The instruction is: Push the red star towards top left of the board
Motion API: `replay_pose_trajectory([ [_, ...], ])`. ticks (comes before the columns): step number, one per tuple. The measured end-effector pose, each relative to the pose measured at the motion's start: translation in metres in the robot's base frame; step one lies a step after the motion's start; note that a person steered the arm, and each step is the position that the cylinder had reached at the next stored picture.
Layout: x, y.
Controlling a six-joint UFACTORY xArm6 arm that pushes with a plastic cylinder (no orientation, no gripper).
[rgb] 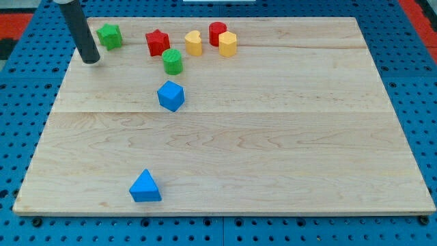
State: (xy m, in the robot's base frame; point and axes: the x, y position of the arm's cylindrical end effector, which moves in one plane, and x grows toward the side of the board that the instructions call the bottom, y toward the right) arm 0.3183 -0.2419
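Note:
The red star (157, 42) lies near the view's top, left of centre on the wooden board (273, 137). My tip (91, 61) rests on the board at the view's upper left, about 100 px left of the red star and slightly below it. A green star-like block (109, 35) lies between them, just up and right of my tip, not touching it. A green cylinder (173, 61) sits just below and right of the red star.
A yellow heart-like block (194, 43), a red cylinder (218, 32) and a yellow hexagonal block (228, 44) cluster right of the red star. A blue cube (171, 96) lies below the green cylinder. A blue triangle (145, 186) sits near the bottom edge.

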Motion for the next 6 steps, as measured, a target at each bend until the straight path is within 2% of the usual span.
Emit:
replay_pose_trajectory([
  [3, -0.011, 0.023],
  [6, -0.029, 0.148],
])
